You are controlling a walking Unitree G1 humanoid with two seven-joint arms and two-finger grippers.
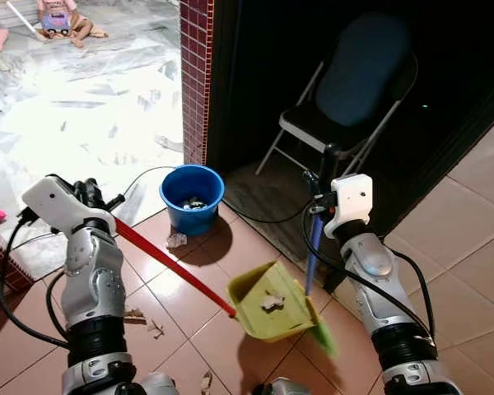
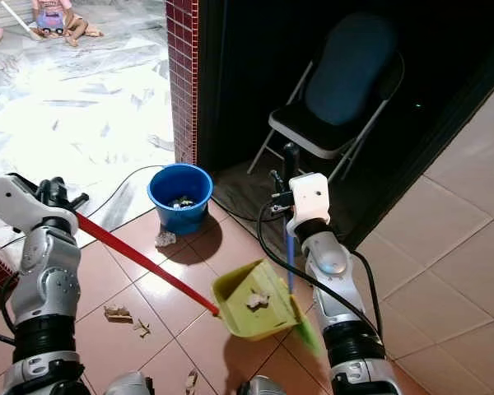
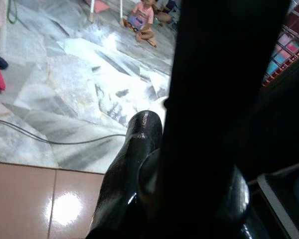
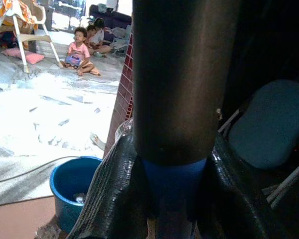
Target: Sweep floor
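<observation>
Below, the left end effector [image 1: 95, 200] grips the red-handled dustpan [image 1: 270, 302], scrap inside; the right end effector [image 1: 319, 200] clamps the broom [image 1: 312, 265], bristles just beside the dustpan. Bucket [image 1: 192, 197] sits between them.

A home: tiled floor [image 1: 469, 247], folding chair [image 1: 346, 99], a person [image 4: 79, 52] sitting beyond.

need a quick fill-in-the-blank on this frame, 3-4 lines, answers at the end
1. The left gripper is shut on the dustpan's ____ handle.
2. The right gripper is shut on the broom, whose bristles are ____.
3. A scrap of crumpled paper lies inside the ____.
4. The bucket by the tiled pillar is ____ in colour.

Answers: red; green; dustpan; blue
</observation>
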